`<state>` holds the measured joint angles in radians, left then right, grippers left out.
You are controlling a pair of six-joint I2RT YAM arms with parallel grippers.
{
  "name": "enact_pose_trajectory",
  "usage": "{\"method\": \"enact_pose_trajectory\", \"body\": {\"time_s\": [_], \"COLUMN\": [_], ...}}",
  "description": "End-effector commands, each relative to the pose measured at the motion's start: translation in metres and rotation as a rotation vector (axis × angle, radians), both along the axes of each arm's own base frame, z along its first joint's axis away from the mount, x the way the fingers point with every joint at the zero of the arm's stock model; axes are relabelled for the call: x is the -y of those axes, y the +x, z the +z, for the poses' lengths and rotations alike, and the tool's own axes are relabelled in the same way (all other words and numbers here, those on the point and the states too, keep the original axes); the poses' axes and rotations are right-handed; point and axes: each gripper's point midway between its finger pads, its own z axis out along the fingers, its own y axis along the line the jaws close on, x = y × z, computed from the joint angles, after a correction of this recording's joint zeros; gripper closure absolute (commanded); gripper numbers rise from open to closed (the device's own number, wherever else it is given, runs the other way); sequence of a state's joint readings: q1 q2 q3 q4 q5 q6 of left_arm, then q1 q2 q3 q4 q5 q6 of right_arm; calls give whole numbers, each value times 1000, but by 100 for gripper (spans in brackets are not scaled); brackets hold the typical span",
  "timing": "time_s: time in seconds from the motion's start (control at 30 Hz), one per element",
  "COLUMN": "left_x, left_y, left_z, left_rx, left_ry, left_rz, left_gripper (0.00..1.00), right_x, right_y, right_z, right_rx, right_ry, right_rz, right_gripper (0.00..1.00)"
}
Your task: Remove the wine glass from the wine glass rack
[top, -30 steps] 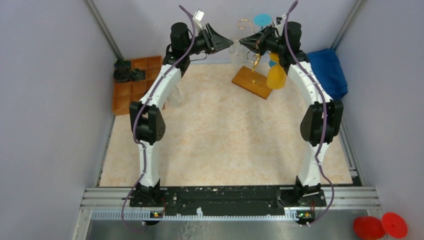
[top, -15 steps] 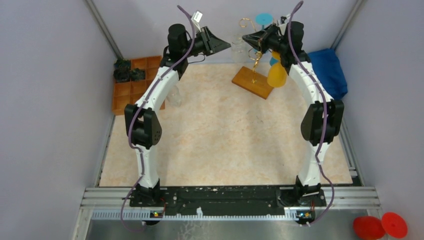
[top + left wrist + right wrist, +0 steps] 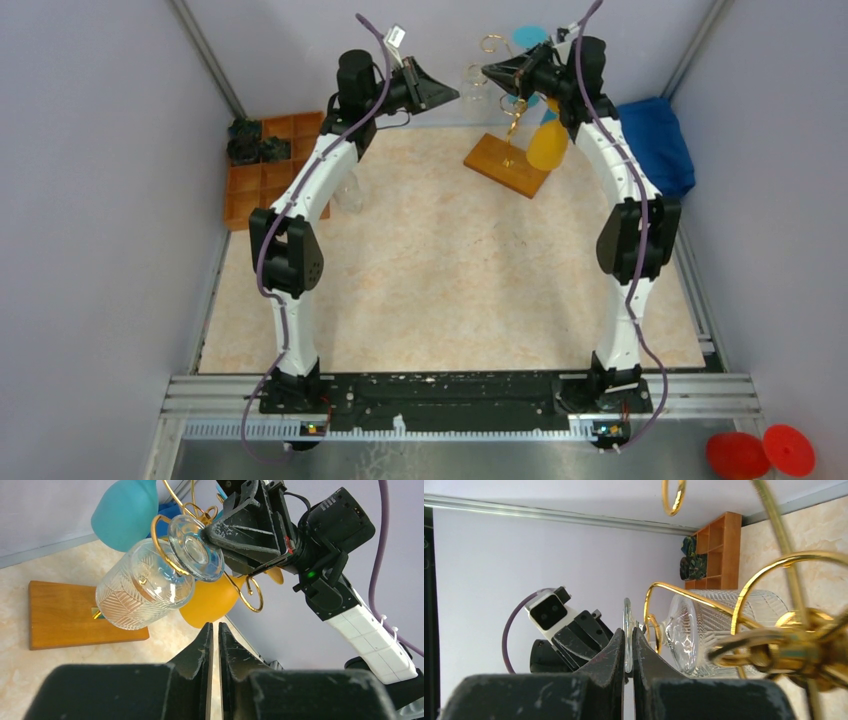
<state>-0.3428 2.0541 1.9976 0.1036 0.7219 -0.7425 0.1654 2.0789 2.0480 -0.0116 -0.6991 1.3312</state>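
Note:
The clear ribbed wine glass (image 3: 142,587) hangs bowl-down on a gold arm of the wine glass rack (image 3: 170,555), whose wooden base (image 3: 505,163) stands at the back of the table. My right gripper (image 3: 628,635) is shut on the glass's round foot (image 3: 196,555), seen edge-on between its fingers in the right wrist view (image 3: 627,615). In the top view the right gripper (image 3: 488,72) is at the rack's top. My left gripper (image 3: 214,627) is shut and empty, just short of the glass, and shows in the top view (image 3: 453,95) left of it.
A yellow glass (image 3: 210,600) and a blue glass (image 3: 125,512) also hang on the rack. An orange compartmented tray (image 3: 265,165) with dark items sits at the back left. A blue cloth (image 3: 655,140) lies at the back right. A clear item (image 3: 348,195) stands by the left arm.
My right gripper has shifted slightly towards the back wall, still on the glass's foot, and the yellow glass has moved with the rack. My left arm's elbow has swung a little left.

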Motion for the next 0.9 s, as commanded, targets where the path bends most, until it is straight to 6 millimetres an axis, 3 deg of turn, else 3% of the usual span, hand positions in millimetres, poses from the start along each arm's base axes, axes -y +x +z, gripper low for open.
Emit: {"method": "enact_pose_trajectory", "body": {"time_s": [0.0,0.17,0.53,0.87], "left_x": [-1,-3,-2,-2], "left_y": [-9,-7,-7,-7], "left_z": [19,17,11,7], "left_rx": [43,40,30,24], "left_ry": [4,14,22,26], "left_rz": [3,10,2,-6], "left_gripper": [87,88,88,89], "right_x": [-16,-22,-22,-23], "right_y": [-11,-11,1,-2], "right_z": [37,25,23,41], "right_rx": [96,68,75,135], "right_ry": [24,-14,-14,34], "right_rz": [73,82,37,-16], "right_gripper": [100,100,100,100]}}
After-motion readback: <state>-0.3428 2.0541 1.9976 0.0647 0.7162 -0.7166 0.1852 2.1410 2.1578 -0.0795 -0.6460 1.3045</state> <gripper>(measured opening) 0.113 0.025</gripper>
